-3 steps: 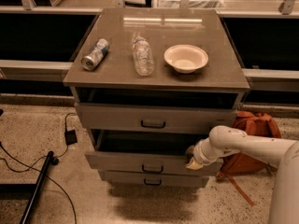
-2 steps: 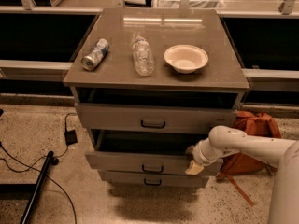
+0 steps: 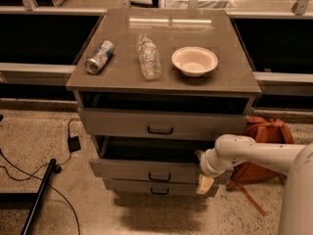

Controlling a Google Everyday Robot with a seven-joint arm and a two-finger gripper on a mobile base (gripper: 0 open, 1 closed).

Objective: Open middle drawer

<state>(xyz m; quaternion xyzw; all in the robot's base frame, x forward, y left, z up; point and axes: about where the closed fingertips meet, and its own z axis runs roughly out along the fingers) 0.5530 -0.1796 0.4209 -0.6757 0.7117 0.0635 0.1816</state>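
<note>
Beneath the smooth cabinet top (image 3: 234,75) bearing a can (image 3: 99,57), clear bottle (image 3: 149,58) and round bowl (image 3: 194,60), the flat-fronted middle drawer (image 3: 127,169) juts out. The gripper (image 3: 204,182) is at its right corner; it is wide open.

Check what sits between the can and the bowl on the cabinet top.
In the camera view, a plastic bottle lies on its side between the can and the bowl. The tool is lower, at the right end of the middle drawer.
</note>
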